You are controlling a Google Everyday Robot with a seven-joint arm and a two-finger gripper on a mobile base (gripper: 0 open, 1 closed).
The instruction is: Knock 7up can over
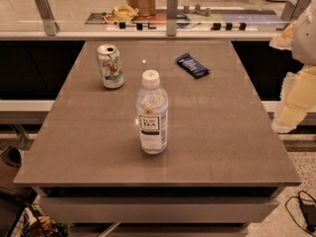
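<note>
- Camera view: a grey-brown table (222,132) fills most of the picture, seen from above and from its near edge.
- The 7up can (110,66) stands upright on the far part of the table, toward the left of the picture. Its silver top faces up and its white and green body shows a red mark. Nothing touches it.
- A clear tea bottle (151,113) with a white cap stands upright near the middle of the table. It is nearer the camera than the can, a little to the right of it, and apart from it.
- A dark blue snack wrapper (192,65) lies flat on the far part of the table, right of the centre and well apart from the can.
- The gripper (295,100) shows as a pale yellowish shape at the right edge of the picture, beyond the table's right side. It is well apart from the can, with the wrapper roughly between them. I cannot tell whether it is released or clenched, and it holds nothing that can be seen.
- Behind the table runs a low rail with metal posts (172,13). A coil of yellow cable (121,13) lies past it.
- A black cord (303,209) lies on the floor at the lower right.
</note>
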